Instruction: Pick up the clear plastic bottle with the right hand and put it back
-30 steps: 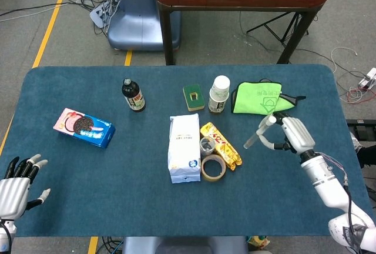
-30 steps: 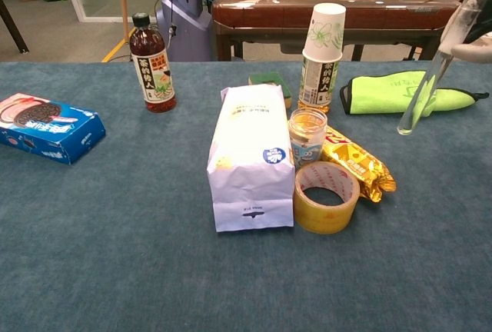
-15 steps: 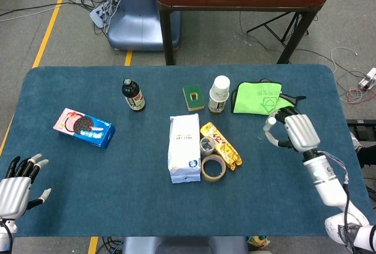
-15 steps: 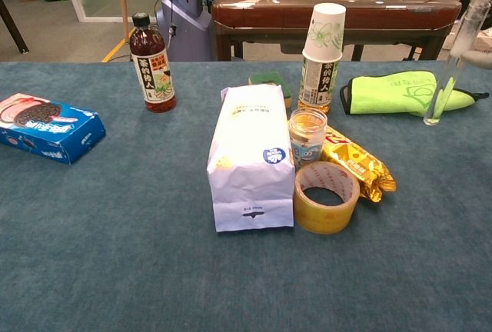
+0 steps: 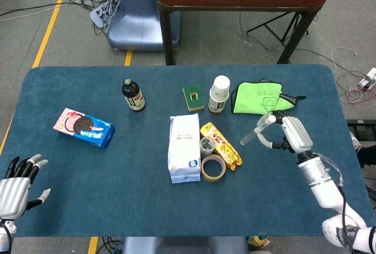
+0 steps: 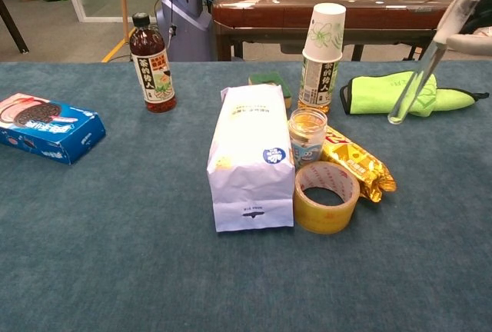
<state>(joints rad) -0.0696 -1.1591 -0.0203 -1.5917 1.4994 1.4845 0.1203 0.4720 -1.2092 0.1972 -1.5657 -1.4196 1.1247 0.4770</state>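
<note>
Table [image 5: 70, 207] with a blue cloth fills most of the scene and carries everything else. White paper bag [image 5: 184, 147] lies flat in the middle, and just right of it are a yellow snack packet [image 5: 221, 145], a small glass jar [image 5: 207, 144] and a roll of tape [image 5: 213, 167], close together. On the left side lies a blue cookie box [image 5: 84, 127]. At the far side stand a dark tea bottle [image 5: 133, 95] and a drink bottle with a paper cup on top [image 5: 219, 94], with a green sponge [image 5: 193, 97] between them. A green cloth [image 5: 257, 98] lies at the far right.

Right hand [image 5: 292, 134] is near this cloth and holds the clear plastic bottle [image 5: 257, 131] with its fingers closed around the upper part. The bottle is thin, tilted, with its lower end toward the left, and in the chest view it is lifted above the table. Left hand [image 5: 16, 186] hovers at the near left corner, fingers spread, holding nothing.
</note>
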